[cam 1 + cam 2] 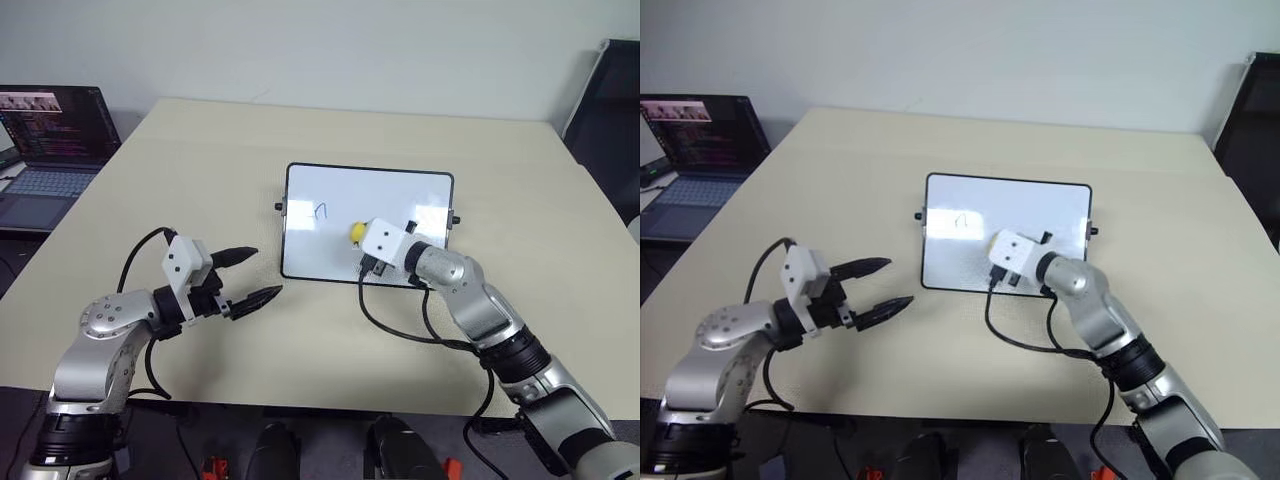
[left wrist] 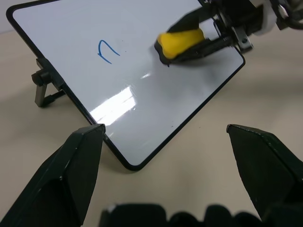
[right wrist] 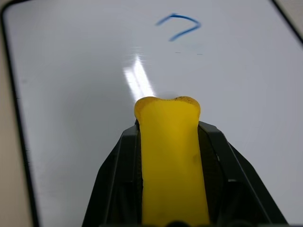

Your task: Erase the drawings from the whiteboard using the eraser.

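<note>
eraser (image 2: pixel 180 41) in right gripper (image 2: pixel 187 40), near drawings (image 2: pixel 107 51)

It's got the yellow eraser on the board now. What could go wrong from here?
The whiteboard stands tilted on small side stands and nothing holds it: the left gripper hangs open beside it, so a firm push might slide or tip it. The right gripper pinches the eraser hard enough to squeeze it, so it could twist or slip. One blue arch drawing is left, off to the eraser's side; a short wipe could miss it.
</note>
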You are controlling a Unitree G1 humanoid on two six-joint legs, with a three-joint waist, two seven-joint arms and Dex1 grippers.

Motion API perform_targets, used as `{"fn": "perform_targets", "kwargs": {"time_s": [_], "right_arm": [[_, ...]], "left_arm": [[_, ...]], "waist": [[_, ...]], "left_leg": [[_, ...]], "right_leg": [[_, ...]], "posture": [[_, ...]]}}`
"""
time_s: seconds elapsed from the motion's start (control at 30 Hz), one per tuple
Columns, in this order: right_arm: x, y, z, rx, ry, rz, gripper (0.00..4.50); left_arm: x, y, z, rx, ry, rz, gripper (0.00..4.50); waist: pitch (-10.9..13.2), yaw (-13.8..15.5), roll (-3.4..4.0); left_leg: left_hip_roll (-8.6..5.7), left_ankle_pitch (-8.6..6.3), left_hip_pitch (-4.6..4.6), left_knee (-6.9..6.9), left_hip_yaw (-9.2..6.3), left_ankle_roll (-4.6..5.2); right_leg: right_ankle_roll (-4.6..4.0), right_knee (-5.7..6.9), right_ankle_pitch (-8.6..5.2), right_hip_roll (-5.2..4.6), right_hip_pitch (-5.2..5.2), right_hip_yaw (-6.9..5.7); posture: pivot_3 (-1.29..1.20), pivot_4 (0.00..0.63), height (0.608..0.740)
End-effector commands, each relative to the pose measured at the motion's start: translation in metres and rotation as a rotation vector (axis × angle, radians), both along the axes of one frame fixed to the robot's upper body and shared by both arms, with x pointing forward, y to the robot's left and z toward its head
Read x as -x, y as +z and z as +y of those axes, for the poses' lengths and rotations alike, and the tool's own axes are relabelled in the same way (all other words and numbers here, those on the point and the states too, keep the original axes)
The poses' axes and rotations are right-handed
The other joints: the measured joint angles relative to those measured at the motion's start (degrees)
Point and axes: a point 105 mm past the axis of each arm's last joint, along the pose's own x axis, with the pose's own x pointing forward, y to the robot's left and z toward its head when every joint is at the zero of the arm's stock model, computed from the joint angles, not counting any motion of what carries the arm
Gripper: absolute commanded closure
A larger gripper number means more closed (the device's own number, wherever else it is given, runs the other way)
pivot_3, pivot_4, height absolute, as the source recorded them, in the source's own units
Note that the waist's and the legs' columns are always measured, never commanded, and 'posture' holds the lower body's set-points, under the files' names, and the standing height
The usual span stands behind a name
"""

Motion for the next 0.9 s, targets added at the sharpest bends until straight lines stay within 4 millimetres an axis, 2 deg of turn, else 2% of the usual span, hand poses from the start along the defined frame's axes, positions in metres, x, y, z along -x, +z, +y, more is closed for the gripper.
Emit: {"fn": "perform_targets", "kwargs": {"time_s": [0.03, 0.13, 0.27, 0.4, 0.47, 0.6, 0.67, 0.73, 0.9], "right_arm": [[0.009, -0.023, -0.006, 0.067, 0.013, 0.107, 3.26], [0.012, -0.027, -0.008, 0.085, 0.009, 0.127, 3.26], [-0.003, -0.009, -0.017, 0.057, -0.073, 0.03, 3.26], [0.015, -0.022, 0.0, 0.08, 0.057, 0.123, 3.26], [0.017, -0.02, 0.007, 0.07, 0.075, 0.105, 3.26], [-0.004, -0.003, -0.005, 0.022, -0.059, -0.002, 3.26], [-0.008, 0.0, -0.009, 0.017, -0.079, -0.02, 3.26], [-0.007, -0.001, -0.01, 0.023, -0.072, -0.013, 3.26], [0.011, -0.029, -0.009, 0.097, 0.011, 0.138, 3.26]], "left_arm": [[0.001, 0.008, -0.001, 0.003, -0.012, -0.046, 0.0], [0.001, 0.009, -0.001, 0.002, -0.013, -0.05, 0.0], [0.001, 0.009, -0.002, 0.003, -0.014, -0.051, 0.0], [0.001, 0.012, -0.005, 0.005, -0.018, -0.055, 0.0], [0.0, 0.014, -0.007, 0.005, -0.019, -0.058, 0.0], [-0.001, 0.018, -0.011, 0.006, -0.022, -0.06, 0.0], [-0.001, 0.018, -0.011, 0.005, -0.021, -0.06, 0.0], [-0.001, 0.019, -0.011, 0.005, -0.022, -0.058, 0.0], [-0.002, 0.019, -0.011, 0.006, -0.021, -0.058, 0.0]], "waist": [[0.0, 0.0, -0.02], [0.0, -0.1, -0.02], [0.0, -0.2, -0.02], [0.0, -0.1, -0.03], [0.0, -0.2, -0.03], [0.0, -0.3, -0.02], [0.0, -0.3, -0.02], [0.0, -0.3, -0.02], [0.0, 0.0, -0.05]], "left_leg": [[0.0, 0.0, 0.01, 0.0, 0.0, 0.0], [0.01, 0.0, 0.0, -0.04, 0.01, 0.0], [0.02, 0.0, 0.0, -0.05, 0.01, 0.0], [0.0, 0.01, 0.01, 0.01, 0.0, 0.01], [0.0, 0.01, 0.01, 0.01, 0.01, 0.01], [0.02, 0.01, -0.01, -0.07, 0.0, 0.01], [0.02, 0.01, -0.01, -0.07, 0.01, 0.01], [0.02, 0.01, -0.01, -0.06, 0.01, 0.01], [0.0, 0.01, 0.0, -0.04, 0.01, 0.01]], "right_leg": [[0.0, 0.0, 0.0, 0.0, 0.0, 0.01], [0.0, -0.02, -0.01, 0.0, 0.05, 0.01], [0.0, 0.0, 0.0, 0.01, 0.03, 0.01], [0.0, -0.01, 0.02, 0.0, -0.01, 0.01], [0.0, -0.02, 0.02, 0.0, 0.0, 0.01], [0.0, 0.0, 0.02, 0.03, 0.02, 0.01], [0.01, 0.0, 0.03, 0.02, 0.02, 0.02], [0.01, 0.0, 0.03, 0.02, 0.02, 0.02], [0.01, -0.05, 0.02, 0.0, 0.0, 0.01]], "posture": [[0.0, 0.15, 0.74], [0.0, 0.15, 0.74], [0.0, 0.15, 0.74], [0.0, 0.15, 0.74], [0.0, 0.15, 0.74], [0.0, 0.15, 0.74], [0.0, 0.15, 0.74], [0.0, 0.15, 0.74], [0.0, 0.15, 0.74]]}}
